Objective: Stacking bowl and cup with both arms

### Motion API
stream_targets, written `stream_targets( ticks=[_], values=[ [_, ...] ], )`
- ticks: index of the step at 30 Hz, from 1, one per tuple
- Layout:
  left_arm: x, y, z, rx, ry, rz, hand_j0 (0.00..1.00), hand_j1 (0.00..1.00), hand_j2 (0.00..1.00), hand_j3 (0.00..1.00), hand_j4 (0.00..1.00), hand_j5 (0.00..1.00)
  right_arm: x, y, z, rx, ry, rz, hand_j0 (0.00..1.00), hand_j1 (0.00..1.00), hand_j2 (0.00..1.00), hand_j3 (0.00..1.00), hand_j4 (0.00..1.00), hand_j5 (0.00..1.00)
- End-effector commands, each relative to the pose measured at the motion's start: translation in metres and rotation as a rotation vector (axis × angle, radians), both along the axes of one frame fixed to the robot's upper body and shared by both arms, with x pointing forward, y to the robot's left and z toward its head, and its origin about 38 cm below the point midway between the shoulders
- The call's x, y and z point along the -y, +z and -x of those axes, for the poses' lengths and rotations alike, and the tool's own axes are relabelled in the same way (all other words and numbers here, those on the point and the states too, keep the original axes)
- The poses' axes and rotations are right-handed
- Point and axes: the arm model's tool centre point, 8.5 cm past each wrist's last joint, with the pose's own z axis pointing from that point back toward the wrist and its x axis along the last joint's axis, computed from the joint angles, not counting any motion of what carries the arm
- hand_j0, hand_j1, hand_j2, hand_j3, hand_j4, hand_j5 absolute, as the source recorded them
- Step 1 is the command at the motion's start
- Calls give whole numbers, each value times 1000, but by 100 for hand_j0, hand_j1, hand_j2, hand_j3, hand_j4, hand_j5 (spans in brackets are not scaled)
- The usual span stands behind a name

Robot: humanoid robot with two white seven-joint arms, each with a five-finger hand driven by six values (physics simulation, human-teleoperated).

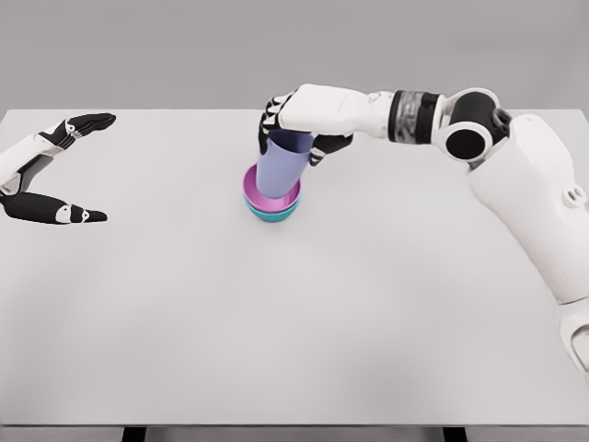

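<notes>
You are looking down from the head camera onto a wide, pale grey desk (294, 322) that fills most of the view, with a plain grey wall behind it.

Near the middle of the desk, slightly toward the far edge, sit two nested bowls: a smooth magenta-pink bowl (258, 194) resting inside a teal bowl (272, 215), of which only the lower rim and base show beneath it. A tall lavender-blue plastic cup (281, 168) stands in the pink bowl, leaning a little so its top tips toward the right.

Your right arm – white, with a black-and-grey banded wrist – comes in from the right edge, bends at a rounded elbow joint and reaches leftward across the desk. The right robot hand (296, 127) sits over the top of the cup, its black-tipped fingers (270, 118) wrapped around the cup's upper part, so it is grasping the cup while the cup's base is down in the bowl.

Your left robot hand (53, 173) shows at the far left edge, well apart from the bowls. Its fingers are spread wide – one group pointing up and right, another stretched low along the desk – and it grips nothing.
</notes>
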Motion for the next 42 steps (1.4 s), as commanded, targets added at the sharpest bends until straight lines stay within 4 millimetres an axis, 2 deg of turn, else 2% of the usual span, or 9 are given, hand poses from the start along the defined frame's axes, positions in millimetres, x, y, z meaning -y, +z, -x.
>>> stream_targets(
  ticks=[1,16,22,26,28,29,34,38,42],
  values=[
    [0,1,0,-2,1,6,100,100,100,100,100,100,-3,-2,-1,-9,-2,-7,55,55,55,55,55,55],
    [0,1,0,-2,1,8,100,100,100,100,100,100,-11,-6,-6,-11,-9,15,55,55,55,55,55,55],
    [0,1,0,-2,1,8,100,100,100,100,100,100,-12,-6,-5,-7,-5,20,63,63,63,63,63,63],
    [0,1,0,-2,1,8,100,100,100,100,100,100,-12,-5,-7,10,-13,44,70,70,70,70,70,70],
    [0,1,0,-2,1,6,100,100,100,100,100,100,-12,-5,-7,13,-12,46,92,92,92,92,92,92],
    [0,1,0,-2,1,8,100,100,100,100,100,100,-14,-3,-6,18,-8,44,97,97,97,97,97,97],
    [0,1,0,-2,1,8,100,100,100,100,100,100,-16,-4,-5,17,-4,43,99,99,99,99,99,99],
    [0,1,0,-2,1,8,100,100,100,100,100,100,-2,0,-7,29,-22,50,100,100,100,100,100,100],
    [0,1,0,-2,1,6,100,100,100,100,100,100,43,16,4,98,-54,101,100,100,100,100,100,100]
  ],
)
